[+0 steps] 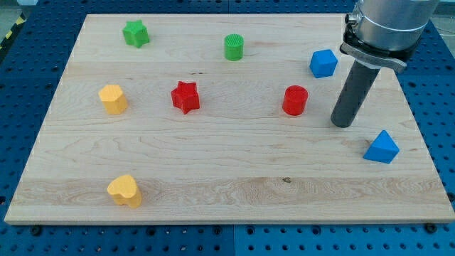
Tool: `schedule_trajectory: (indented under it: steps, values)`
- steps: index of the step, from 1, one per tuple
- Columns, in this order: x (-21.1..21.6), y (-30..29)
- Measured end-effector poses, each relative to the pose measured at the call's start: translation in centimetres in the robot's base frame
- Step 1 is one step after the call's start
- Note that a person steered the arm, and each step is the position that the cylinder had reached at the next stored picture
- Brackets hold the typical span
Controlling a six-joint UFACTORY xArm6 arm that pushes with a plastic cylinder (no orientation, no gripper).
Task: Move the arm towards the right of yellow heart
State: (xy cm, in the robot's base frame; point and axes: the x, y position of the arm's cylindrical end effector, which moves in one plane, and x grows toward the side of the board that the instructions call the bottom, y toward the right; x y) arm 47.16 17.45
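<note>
The yellow heart (124, 190) lies near the view's bottom left of the wooden board (227, 163). My tip (343, 124) rests on the board at the view's right, far to the right of the yellow heart and higher up in the view. It stands just right of the red cylinder (295, 100), below the blue cube (323, 63) and up-left of the blue triangular block (382, 147). It touches no block.
A yellow block (113, 98) sits at the left, a red star (185, 97) in the middle, a green star (135, 33) at the top left and a green cylinder (234, 48) at the top centre. A blue perforated table surrounds the board.
</note>
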Motion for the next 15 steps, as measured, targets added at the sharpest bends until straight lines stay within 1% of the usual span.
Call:
schedule_trajectory:
  steps: [1, 2, 3, 5, 7, 9, 11, 13, 15]
  values:
    - [1.5, -1.3]
    - [1.8, -3.3]
    - [3.1, -4.1]
    - [5.4, -7.9]
    - [9.6, -9.4]
    - [10.8, -14.5]
    - [13.4, -18.0]
    - [14.7, -24.6]
    - [14.7, -28.7]
